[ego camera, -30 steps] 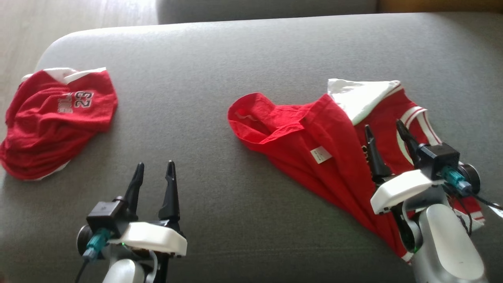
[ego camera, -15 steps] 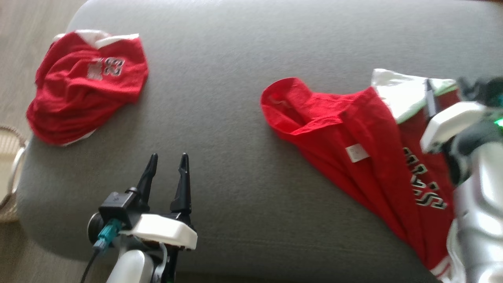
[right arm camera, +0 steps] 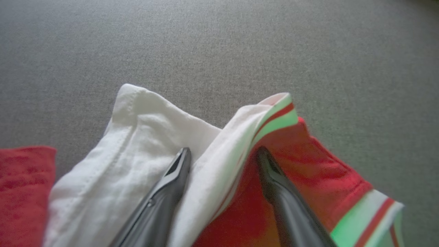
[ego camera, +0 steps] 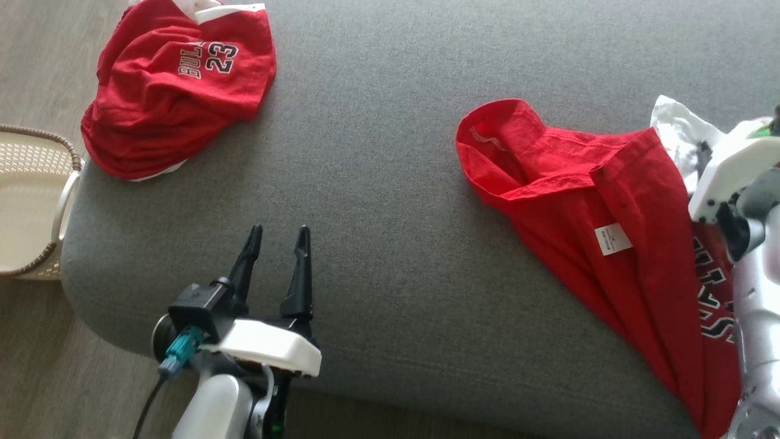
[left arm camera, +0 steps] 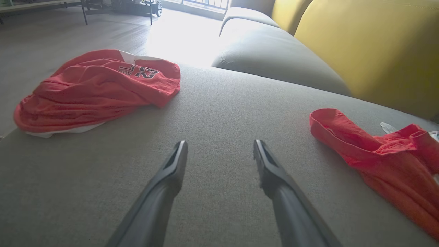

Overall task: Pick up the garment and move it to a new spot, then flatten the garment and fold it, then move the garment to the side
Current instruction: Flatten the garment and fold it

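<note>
The garment [ego camera: 609, 201] is a red jersey with white panels and striped trim, lying crumpled at the right of the grey sofa seat [ego camera: 378, 183]; its red edge also shows in the left wrist view [left arm camera: 384, 161]. My right gripper [right arm camera: 223, 151] is open and pressed down at its far white end. One finger rests on the white cloth [right arm camera: 137, 137], the other on the red, with a raised striped fold between them. The right wrist housing [ego camera: 728, 177] hides that spot from the head. My left gripper [ego camera: 279, 230] [left arm camera: 220, 144] hangs open over bare cushion at the front left, with nothing in it.
A second red jersey [ego camera: 177, 91] [left arm camera: 96, 92] marked 23 lies bunched at the seat's far left corner. A cream woven basket [ego camera: 30, 213] stands on the floor beside the seat's left edge. Yellow back cushions [left arm camera: 370, 44] rise behind the sofa.
The head camera has tilted down and shifted, bringing the basket into view. My right gripper has moved forward from the jersey's middle to its white far end. The left gripper is unchanged.
</note>
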